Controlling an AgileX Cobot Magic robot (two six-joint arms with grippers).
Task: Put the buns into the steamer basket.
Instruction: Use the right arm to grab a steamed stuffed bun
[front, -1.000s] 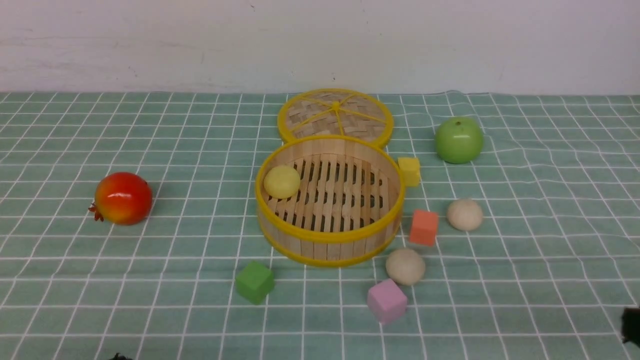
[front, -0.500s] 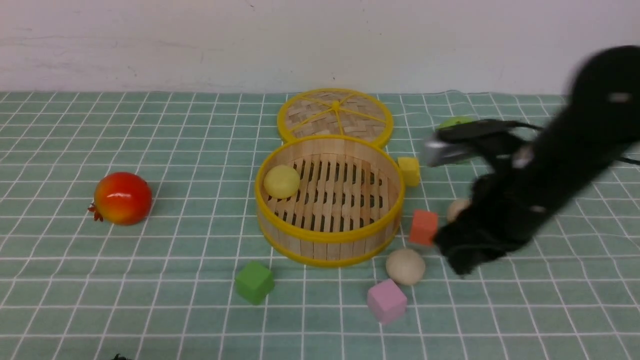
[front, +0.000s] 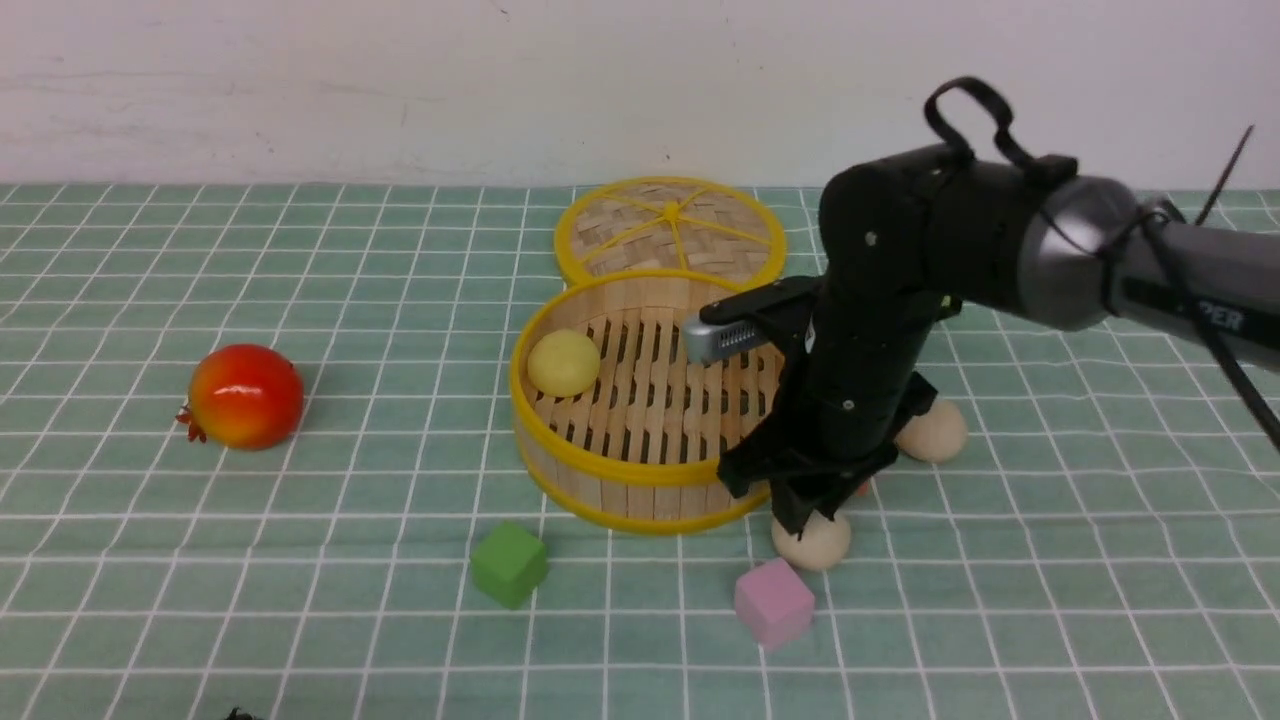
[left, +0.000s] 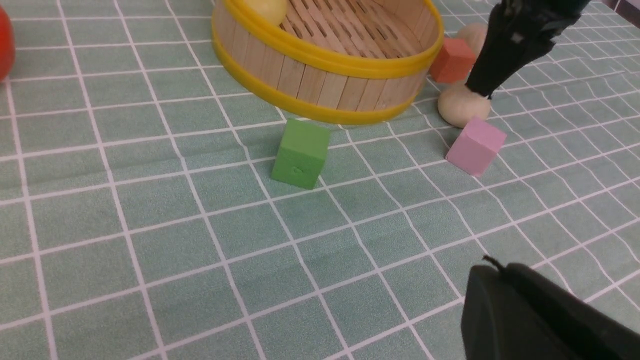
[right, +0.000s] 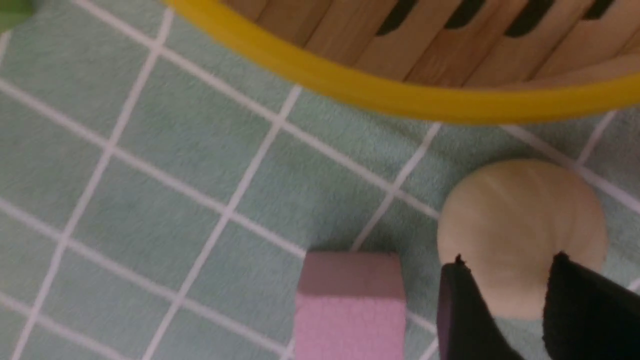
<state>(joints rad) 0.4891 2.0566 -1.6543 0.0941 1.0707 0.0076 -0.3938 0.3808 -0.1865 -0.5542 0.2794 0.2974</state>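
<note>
Inside steamer basket: first bun lay at left wall.
Before basket's right: second bun sat under my right claw.
Behind basket: lid lay.

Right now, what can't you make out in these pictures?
- Near beige bun: right wrist view, the frame edge cuts off the right gripper, so contact is unclear.
- Orange cube: front view, nearly all behind the right arm.
- Far beige bun: front view, partly behind that arm.
</note>
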